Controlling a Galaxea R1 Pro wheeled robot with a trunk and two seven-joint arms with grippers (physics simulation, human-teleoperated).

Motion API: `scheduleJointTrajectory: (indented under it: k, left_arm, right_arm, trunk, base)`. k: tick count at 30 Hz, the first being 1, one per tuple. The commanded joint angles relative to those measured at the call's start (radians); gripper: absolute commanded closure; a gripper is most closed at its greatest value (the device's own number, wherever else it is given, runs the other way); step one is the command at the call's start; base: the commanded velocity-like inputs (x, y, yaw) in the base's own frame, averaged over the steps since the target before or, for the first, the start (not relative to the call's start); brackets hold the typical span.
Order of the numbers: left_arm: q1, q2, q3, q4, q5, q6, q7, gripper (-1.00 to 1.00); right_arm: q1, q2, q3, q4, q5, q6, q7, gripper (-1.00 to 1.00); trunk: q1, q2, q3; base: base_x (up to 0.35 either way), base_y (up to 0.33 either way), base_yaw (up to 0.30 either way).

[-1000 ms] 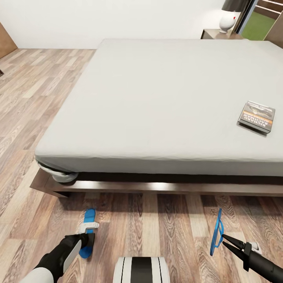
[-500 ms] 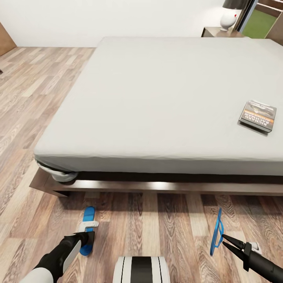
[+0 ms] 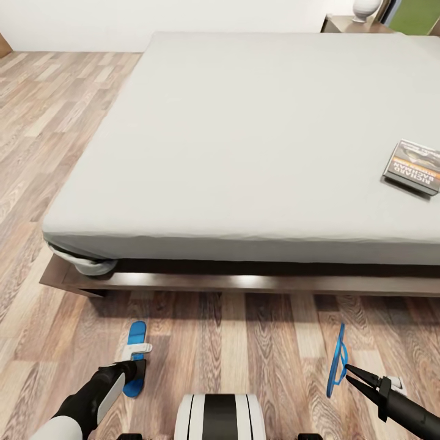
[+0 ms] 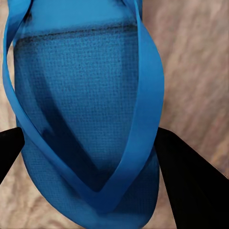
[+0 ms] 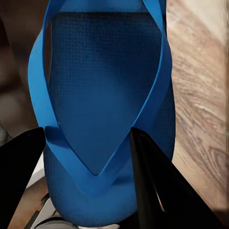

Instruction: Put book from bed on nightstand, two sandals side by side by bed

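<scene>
White lamp base [image 3: 365, 7], wood-plank floor [image 3: 55, 122]

The book [image 3: 415, 168] lay on the bed [image 3: 244, 140] at its 3 o'clock edge. Just above the floor [image 3: 244, 342] before the bed, one sandal [image 3: 135, 359] was held at 7 o'clock, the other sandal [image 3: 335, 360] at 5 o'clock, well apart.

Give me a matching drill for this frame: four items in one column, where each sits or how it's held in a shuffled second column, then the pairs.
Things:
1. book
2. sandal at the left gripper
3. sandal at the right gripper
4. nightstand

Places or states:
A. beyond the bed's far corner
B. stood on edge above the floor, strap pinched
C. lying flat on the mattress, near its right side
D. sole roughly level, low over the planks

Pairs: 1-C, 2-D, 3-B, 4-A
</scene>
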Motion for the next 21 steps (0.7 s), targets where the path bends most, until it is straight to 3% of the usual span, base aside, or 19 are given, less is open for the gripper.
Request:
scheduleJointTrajectory:
  k: [1, 13, 21]
  left_arm:
    - [0.000, 0.001, -0.007, -0.002, 0.009, 0.004, 0.005, 1.00]
    - [0.000, 0.001, -0.007, -0.002, 0.008, 0.001, 0.005, 1.00]
    - [0.000, 0.001, -0.008, 0.000, 0.007, -0.049, 0.007, 1.00]
  right_arm:
    - [0.000, 0.000, -0.001, 0.000, -0.002, 0.005, 0.002, 1.00]
    - [0.000, 0.000, -0.001, 0.000, -0.002, 0.005, 0.002, 1.00]
    - [0.000, 0.000, -0.001, 0.000, -0.002, 0.005, 0.002, 1.00]
  trunk:
    - [0.000, 0.000, -0.005]
    - [0.000, 0.000, -0.005]
    - [0.000, 0.000, -0.005]
  base:
    - [0.000, 0.000, 0.000]
    - [0.000, 0.000, 0.000]
    - [0.000, 0.000, 0.000]
